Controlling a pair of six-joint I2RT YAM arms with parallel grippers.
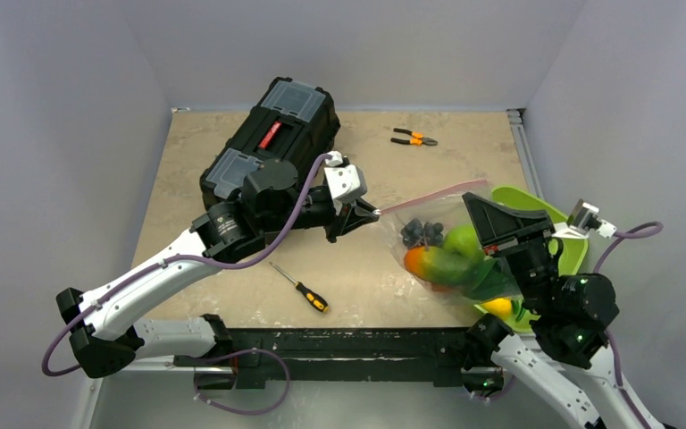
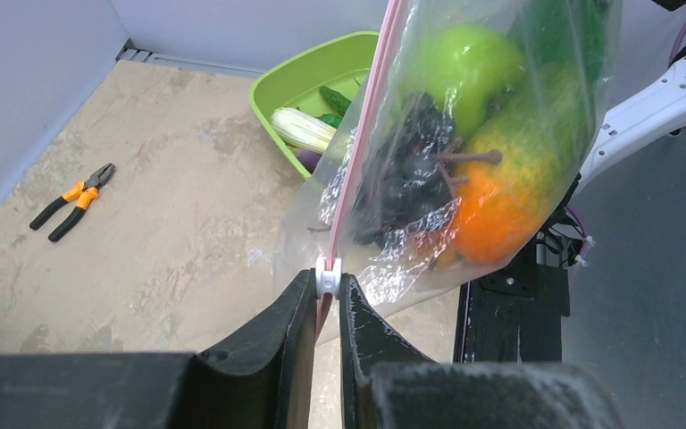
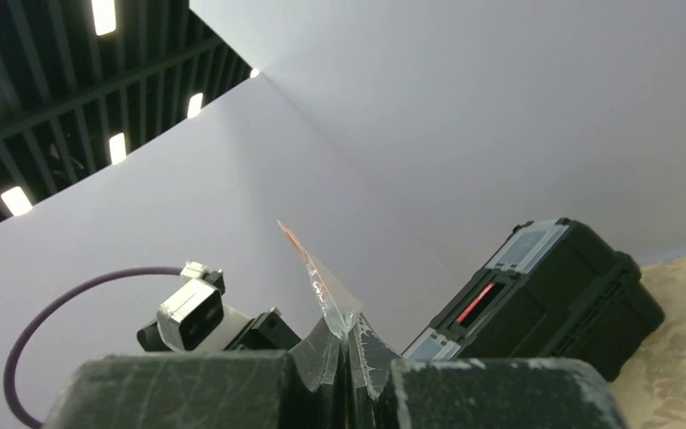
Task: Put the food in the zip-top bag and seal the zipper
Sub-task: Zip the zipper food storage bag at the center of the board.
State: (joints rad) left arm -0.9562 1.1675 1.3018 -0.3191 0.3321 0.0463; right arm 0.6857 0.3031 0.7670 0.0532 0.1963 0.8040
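**Top view.** The clear, crinkly plastic zip-top bag [image 1: 397, 246] is slung between my two grippers. Its thin pale-pink zipper strip [image 1: 429, 198] is stretched from my left gripper [image 1: 371, 214] across to my right gripper [image 1: 472, 201]. Colourful toy fruit [image 1: 442, 259] sags in the film below the line between the jaws. Judgement: the film is soft and slippery and the load is bottom-heavy, so the stiffer strip is the only sound place to hold.

**Left wrist view.** My left jaws are nearly closed, with only a narrow gap, nipping the zipper strip. A small white slider [image 2: 327, 273] sits right at the fingertips. The bag rises ahead of the jaws and to their right. Beyond, left of the strip, a lime-green plastic bowl [image 2: 299, 76] holds a white-stemmed leafy green [image 2: 302, 128], but filling looks finished.

**Right wrist view.** My right jaws are fully closed on the bag's top corner, with clear film and the strip end poking out just past the tips. Judgement: the pinch is thin, and a hard pull along the strip could slip it.
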